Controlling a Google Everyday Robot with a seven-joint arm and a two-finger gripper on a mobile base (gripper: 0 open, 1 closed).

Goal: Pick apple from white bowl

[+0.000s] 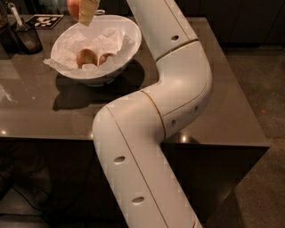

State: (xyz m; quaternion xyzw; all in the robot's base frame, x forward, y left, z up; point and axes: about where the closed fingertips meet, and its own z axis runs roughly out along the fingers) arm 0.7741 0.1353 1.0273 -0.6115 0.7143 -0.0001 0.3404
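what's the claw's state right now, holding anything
claw: closed on the apple, at the top edge of the view, above the white bowl

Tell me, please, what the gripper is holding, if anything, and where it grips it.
The gripper, above the white bowl, holds the apple; one finger presses against its side.

At the top edge, the gripper (81, 12) jaws clasp a glossy red-orange apple (73, 7) above the wide white paper-lined bowl (129, 44) on the dark counter (40, 113).
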